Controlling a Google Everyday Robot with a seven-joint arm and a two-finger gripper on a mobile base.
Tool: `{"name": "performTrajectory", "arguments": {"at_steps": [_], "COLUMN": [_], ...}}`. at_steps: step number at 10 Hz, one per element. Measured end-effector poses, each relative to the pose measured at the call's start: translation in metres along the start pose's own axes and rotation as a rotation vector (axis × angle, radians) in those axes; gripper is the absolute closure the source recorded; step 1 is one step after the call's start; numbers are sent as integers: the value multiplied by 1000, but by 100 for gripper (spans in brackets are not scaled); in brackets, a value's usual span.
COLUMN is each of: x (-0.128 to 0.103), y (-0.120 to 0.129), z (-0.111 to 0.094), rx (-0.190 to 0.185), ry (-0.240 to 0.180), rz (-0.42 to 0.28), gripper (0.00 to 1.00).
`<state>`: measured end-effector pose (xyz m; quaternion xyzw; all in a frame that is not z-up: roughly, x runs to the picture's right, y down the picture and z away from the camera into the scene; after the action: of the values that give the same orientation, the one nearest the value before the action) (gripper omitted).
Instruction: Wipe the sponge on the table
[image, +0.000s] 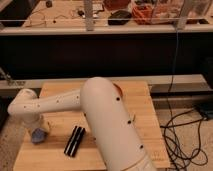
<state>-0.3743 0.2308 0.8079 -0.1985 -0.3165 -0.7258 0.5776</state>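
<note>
The biggest thing here is the robot's fat white arm. It comes up from the near edge, bends over the middle of the worktop, and then reaches out to the left, where it bends again and points down. Far behind it runs a long bench made of wood, with white posts standing on it and lots of small stuff and wires lying on top. There is a dark space under that bench. Nearer to us is the worktop, a small one made of pale wood planks with lines where the planks meet. The arm covers a big part of it. On the floor to the right of the worktop lie some black cables, all looped and curly. On the near part of the worktop, a little left of the middle, lies a black block with pale stripes along it, turned a bit slantwise. The gripper is down low at the near left side of the worktop, right on top of the sponge. I cannot tell if the gripper is open or closed. The sponge is small, soft and blue-grey, and it sits on the wood near the left edge, to the left of the black block and apart from it. A tiny bit of something orange peeks out from behind the arm, farther back on the worktop.
</note>
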Motion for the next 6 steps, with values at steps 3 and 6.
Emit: {"name": "performTrajectory", "arguments": {"at_steps": [3,6], "x": [-18,-51], "y": [-24,-40], "z": [5,3], "rx": [-5,32], "ry": [-13,-20], "rz": [-80,-155], "gripper": [46,46]}}
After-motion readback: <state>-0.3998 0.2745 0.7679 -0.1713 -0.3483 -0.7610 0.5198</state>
